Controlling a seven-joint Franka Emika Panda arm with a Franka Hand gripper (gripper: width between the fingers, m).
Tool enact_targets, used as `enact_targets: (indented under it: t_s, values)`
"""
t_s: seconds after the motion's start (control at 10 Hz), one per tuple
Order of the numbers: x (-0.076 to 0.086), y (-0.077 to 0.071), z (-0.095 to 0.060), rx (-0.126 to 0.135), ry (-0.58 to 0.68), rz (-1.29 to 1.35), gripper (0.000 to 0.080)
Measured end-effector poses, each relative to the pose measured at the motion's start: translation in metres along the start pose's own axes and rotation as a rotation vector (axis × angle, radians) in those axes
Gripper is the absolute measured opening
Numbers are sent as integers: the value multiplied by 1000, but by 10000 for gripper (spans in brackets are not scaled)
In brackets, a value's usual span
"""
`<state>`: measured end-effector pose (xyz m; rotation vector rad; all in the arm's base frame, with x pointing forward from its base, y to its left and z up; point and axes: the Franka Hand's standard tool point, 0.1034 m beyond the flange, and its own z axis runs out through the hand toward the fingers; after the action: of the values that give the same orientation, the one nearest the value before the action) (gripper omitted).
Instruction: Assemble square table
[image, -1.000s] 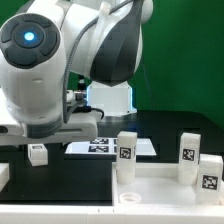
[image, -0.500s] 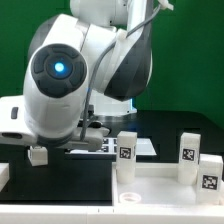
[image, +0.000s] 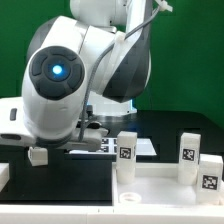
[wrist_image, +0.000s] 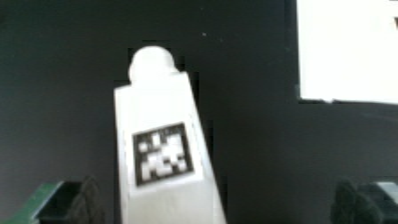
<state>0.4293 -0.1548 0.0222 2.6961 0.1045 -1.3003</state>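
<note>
In the wrist view a white leg (wrist_image: 164, 150) with a black-and-white tag lies on the black table between my gripper's (wrist_image: 217, 205) spread fingertips (wrist_image: 63, 200), closer to one of them. The jaws stand wide apart and hold nothing. In the exterior view a small white leg (image: 38, 155) lies on the table at the left, under the arm; the arm's body hides the gripper there. The white square table top (image: 150, 190) sits at the front right. Three tagged legs stand upright on it (image: 126, 148), (image: 189, 152), (image: 209, 172).
The marker board (image: 105, 146) lies flat behind the table top, partly behind the arm. A white flat edge (wrist_image: 347, 50) shows at the wrist view's corner. A white object (image: 4, 175) sits at the exterior view's left edge.
The arm swung and turned between one second ago and half a second ago, then held nearly still. The loose leg at the left and the table top have not moved.
</note>
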Motion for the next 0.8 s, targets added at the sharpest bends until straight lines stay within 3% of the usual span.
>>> enact_targets:
  t_s: [0.3, 0.6, 0.8]
  values:
    - [2, 10, 7, 14, -40, 18, 649]
    - [3, 9, 8, 12, -42, 27, 649]
    - [3, 9, 9, 12, -43, 27, 411]
